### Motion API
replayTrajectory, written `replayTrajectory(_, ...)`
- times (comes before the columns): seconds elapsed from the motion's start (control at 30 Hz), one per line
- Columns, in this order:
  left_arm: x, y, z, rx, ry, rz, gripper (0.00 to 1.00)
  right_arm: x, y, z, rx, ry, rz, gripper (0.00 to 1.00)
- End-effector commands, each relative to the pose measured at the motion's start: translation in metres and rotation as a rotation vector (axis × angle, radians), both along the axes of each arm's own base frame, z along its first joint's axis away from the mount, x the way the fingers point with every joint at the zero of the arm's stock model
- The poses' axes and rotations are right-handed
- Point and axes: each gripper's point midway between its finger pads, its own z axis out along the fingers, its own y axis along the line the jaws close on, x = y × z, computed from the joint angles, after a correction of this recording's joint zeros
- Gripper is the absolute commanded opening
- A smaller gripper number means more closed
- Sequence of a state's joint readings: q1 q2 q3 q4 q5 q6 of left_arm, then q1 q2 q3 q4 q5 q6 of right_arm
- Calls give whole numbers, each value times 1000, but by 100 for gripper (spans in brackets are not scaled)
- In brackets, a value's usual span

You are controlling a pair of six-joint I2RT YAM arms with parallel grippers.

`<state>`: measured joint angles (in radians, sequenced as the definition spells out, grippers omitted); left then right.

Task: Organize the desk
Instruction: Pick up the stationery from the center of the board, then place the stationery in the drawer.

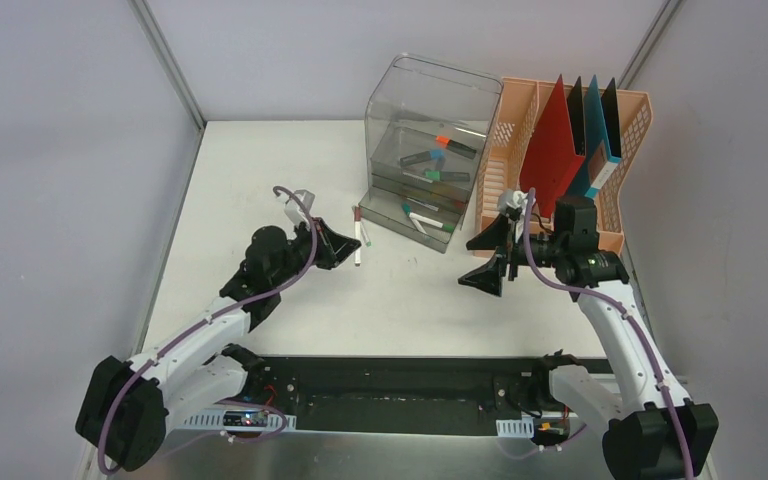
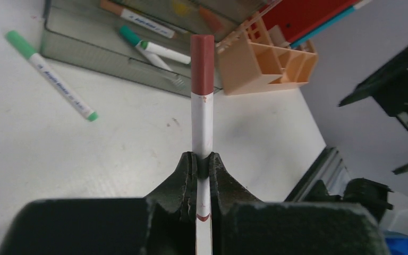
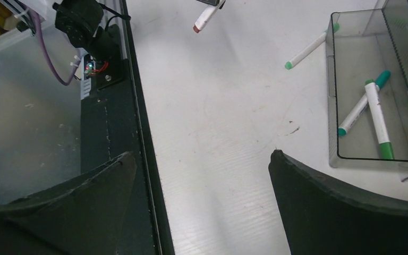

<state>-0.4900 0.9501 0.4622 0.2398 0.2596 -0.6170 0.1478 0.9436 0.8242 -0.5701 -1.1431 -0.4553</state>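
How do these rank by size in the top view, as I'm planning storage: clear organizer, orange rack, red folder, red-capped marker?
1. orange rack and clear organizer: too alike to rank
2. red folder
3. red-capped marker, smallest by far

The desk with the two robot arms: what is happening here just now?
The left gripper is shut on a white marker with a red-brown cap, near the middle of the desk. The right gripper is open and holds nothing, in front of the orange file rack. The clear tiered organizer holds several markers; one green-capped marker lies on the desk beside its lowest tray.
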Motion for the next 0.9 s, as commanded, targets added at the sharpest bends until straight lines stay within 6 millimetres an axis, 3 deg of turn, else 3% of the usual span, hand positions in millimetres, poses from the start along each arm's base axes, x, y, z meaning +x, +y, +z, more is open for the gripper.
replayTrajectory(0.0,-21,-23,68,-248,-170,-108,0,-2,8,20,109,5,47,99)
replayTrajectory(0.33,-53,-59,113,-340,-317,-159,0,0,12,19,154,56,57,99)
replayTrajectory(0.87,-62,-125,134,-400,-426,-200,0,-1,16,15,177,104,73,94)
